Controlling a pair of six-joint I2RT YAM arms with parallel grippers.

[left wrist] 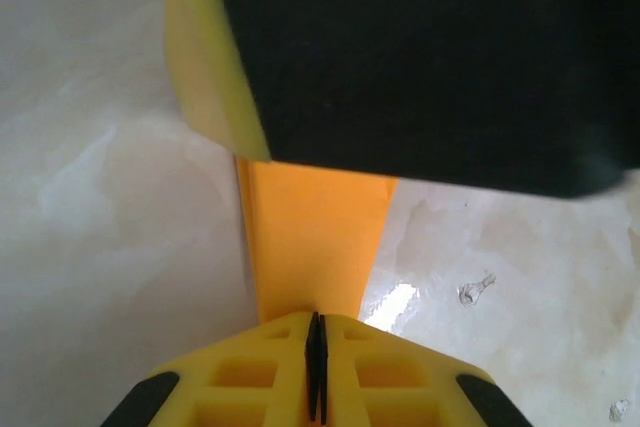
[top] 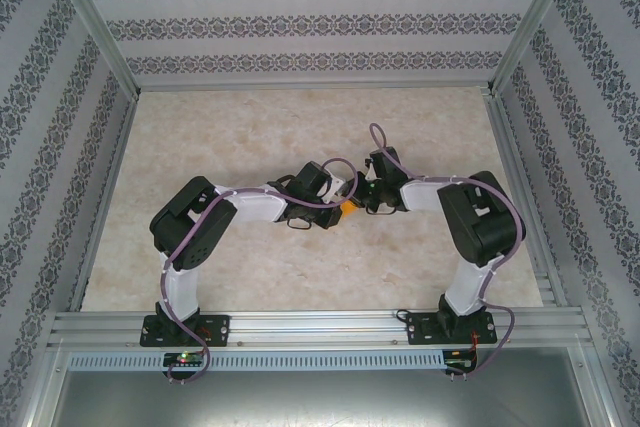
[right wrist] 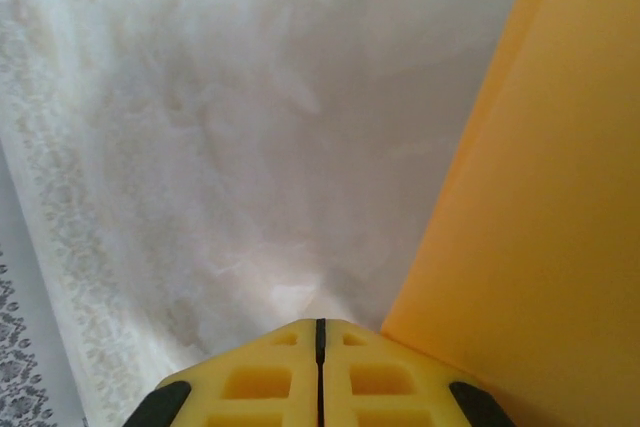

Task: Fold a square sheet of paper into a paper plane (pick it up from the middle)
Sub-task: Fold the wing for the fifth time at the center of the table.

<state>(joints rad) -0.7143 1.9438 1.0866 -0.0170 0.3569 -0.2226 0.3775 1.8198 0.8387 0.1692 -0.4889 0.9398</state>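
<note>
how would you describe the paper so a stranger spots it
On the table, find where the left arm and right arm meet. The paper is the small patch between them, the one bright orange thing amid black and white.

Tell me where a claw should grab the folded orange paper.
Probably the narrow end of the orange paper, straight in from the left claw side: that end is right at the claw's tips, while the wider end is hidden behind a black arm part.

The orange-yellow paper [top: 347, 209] was a narrow, smooth, unmarked strip. One end sat pinched in the closed left gripper [left wrist: 316, 319] and ran straight ahead from its tips. It rose as a broad plain face just right of the right gripper [right wrist: 320, 325].
</note>
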